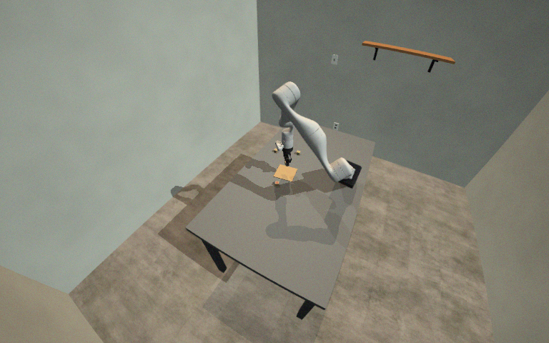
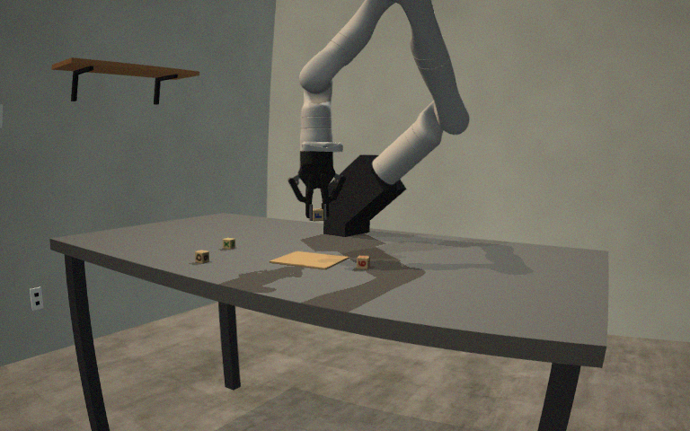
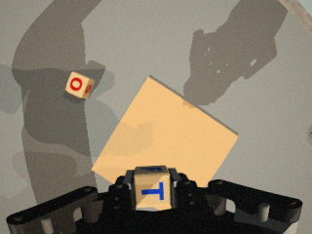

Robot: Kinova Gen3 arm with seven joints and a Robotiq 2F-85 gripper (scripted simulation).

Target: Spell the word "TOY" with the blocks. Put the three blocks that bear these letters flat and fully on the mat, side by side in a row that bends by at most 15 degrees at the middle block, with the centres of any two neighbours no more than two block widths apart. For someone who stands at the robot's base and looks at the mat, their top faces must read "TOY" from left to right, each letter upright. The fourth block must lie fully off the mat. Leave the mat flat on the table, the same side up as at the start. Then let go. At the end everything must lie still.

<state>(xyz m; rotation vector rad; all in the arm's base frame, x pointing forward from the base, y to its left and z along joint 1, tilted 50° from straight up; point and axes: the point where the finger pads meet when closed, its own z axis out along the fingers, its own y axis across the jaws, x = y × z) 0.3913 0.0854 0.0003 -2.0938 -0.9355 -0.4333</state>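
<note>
The black two-fingered tool [image 1: 287,163] [image 2: 317,215] [image 3: 151,180] is narrowed on a pale wooden cube with a blue T [image 2: 317,216] [image 3: 152,193], held above the desk [image 1: 263,226] [image 2: 457,289] [image 3: 136,29]. It should handle light and stiff; opposite side faces, low and square, are the place to grip, since a corner hold could twist it. In the wrist view, the thin tan square mat [image 1: 284,172] [image 2: 309,259] [image 3: 166,132] spreads toward twelve o'clock — the wooden cube with a red O [image 1: 277,183] [image 2: 362,262] [image 3: 78,85] sits off it, toward ten. From the exterior, two further wooden cubes, one nearer [image 1: 275,150] [image 2: 201,256], one farther [image 1: 298,152] [image 2: 228,243], lie around nine, their top letters probably too small to trust.
</note>
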